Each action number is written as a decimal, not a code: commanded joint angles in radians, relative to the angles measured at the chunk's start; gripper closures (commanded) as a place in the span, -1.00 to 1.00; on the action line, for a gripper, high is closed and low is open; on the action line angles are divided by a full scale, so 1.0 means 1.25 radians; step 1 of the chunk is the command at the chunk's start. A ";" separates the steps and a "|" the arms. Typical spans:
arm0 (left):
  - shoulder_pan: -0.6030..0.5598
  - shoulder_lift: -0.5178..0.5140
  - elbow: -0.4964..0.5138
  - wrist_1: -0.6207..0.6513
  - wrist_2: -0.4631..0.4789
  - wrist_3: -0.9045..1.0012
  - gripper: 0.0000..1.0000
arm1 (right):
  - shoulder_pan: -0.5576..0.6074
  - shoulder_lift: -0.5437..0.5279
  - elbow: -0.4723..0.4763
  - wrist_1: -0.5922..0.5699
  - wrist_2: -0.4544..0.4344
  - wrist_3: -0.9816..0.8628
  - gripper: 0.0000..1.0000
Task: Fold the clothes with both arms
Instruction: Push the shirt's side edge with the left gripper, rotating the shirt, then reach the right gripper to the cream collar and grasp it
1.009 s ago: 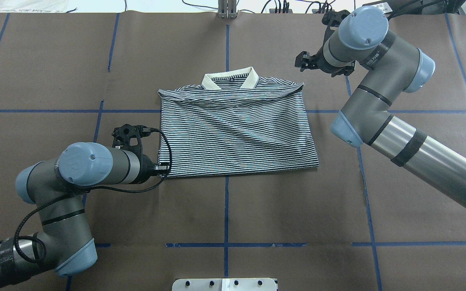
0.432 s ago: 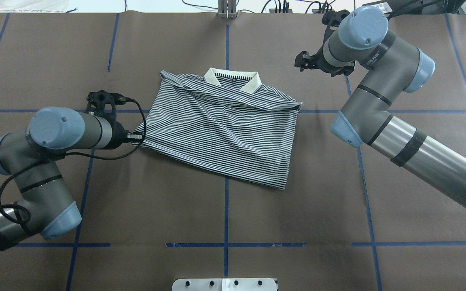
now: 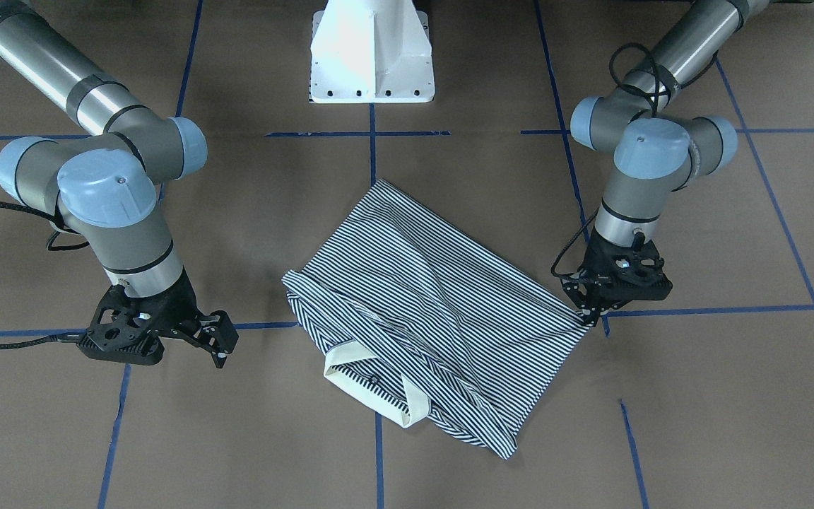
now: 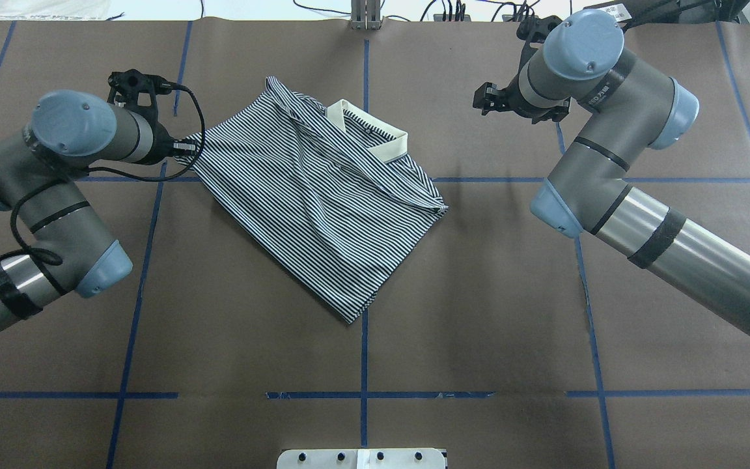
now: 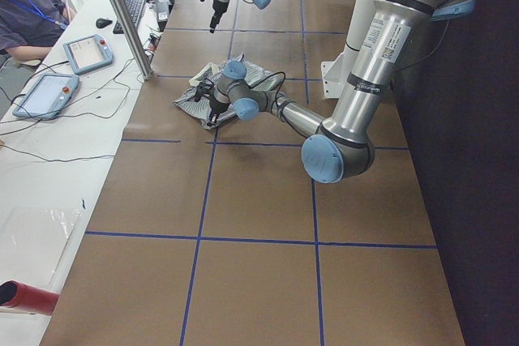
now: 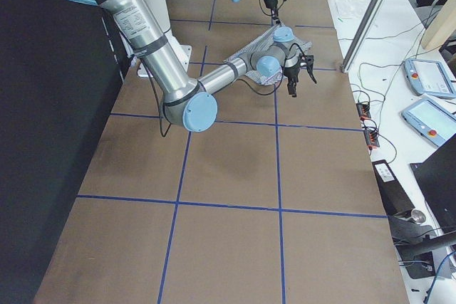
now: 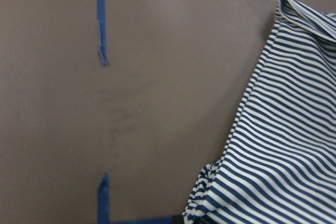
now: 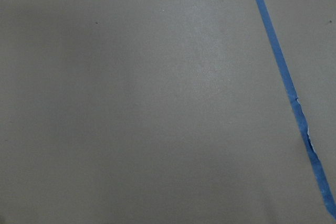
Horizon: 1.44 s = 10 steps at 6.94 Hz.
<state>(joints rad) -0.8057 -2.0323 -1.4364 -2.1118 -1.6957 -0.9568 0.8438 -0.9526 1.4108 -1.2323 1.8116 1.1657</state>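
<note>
gently: your black two-finger left gripper (image 3: 591, 314) pinches a corner of the navy-and-white striped polo shirt (image 4: 323, 195), skewed left of centre in the overhead frame; drag low. black right gripper (image 3: 222, 343) hangs spread, empty.

Shirt (image 4: 323, 195) on table (image 4: 479, 326), corner in left gripper (image 3: 588, 312).

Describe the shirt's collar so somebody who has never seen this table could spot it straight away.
On the brown table crossed by blue tape lines, a striped polo shirt lies skewed, one corner pinched by the left hand. The collar sits on its side away from the white pedestal: a plain cream band, the only unstriped part.
</note>
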 commanded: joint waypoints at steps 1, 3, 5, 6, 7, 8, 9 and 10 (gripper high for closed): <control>-0.039 -0.167 0.252 -0.067 0.065 0.003 1.00 | 0.001 0.001 0.000 0.000 0.000 0.001 -1.00; -0.073 -0.270 0.432 -0.144 0.102 0.029 1.00 | 0.002 0.007 0.002 0.000 0.000 0.006 -1.00; -0.079 -0.248 0.430 -0.167 0.101 0.098 -0.98 | -0.002 0.011 0.002 0.000 0.000 0.015 -1.00; -0.112 -0.247 0.429 -0.189 0.083 0.189 -1.00 | -0.012 0.032 -0.007 -0.001 -0.002 0.026 -1.00; -0.153 -0.244 0.421 -0.194 -0.001 0.270 -1.00 | -0.033 0.071 -0.028 -0.004 -0.041 0.098 -0.99; -0.168 -0.220 0.386 -0.196 -0.052 0.289 -1.00 | -0.064 0.146 -0.090 -0.003 -0.087 0.165 -0.81; -0.168 -0.205 0.355 -0.196 -0.053 0.289 -1.00 | -0.085 0.216 -0.162 -0.003 -0.103 0.229 -0.42; -0.168 -0.204 0.339 -0.194 -0.056 0.289 -1.00 | -0.107 0.256 -0.208 -0.002 -0.132 0.254 -0.23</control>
<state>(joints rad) -1.0116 -2.2974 -0.9799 -2.3551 -1.7528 -0.6021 0.7451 -0.7102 1.2333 -1.2361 1.6888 1.4219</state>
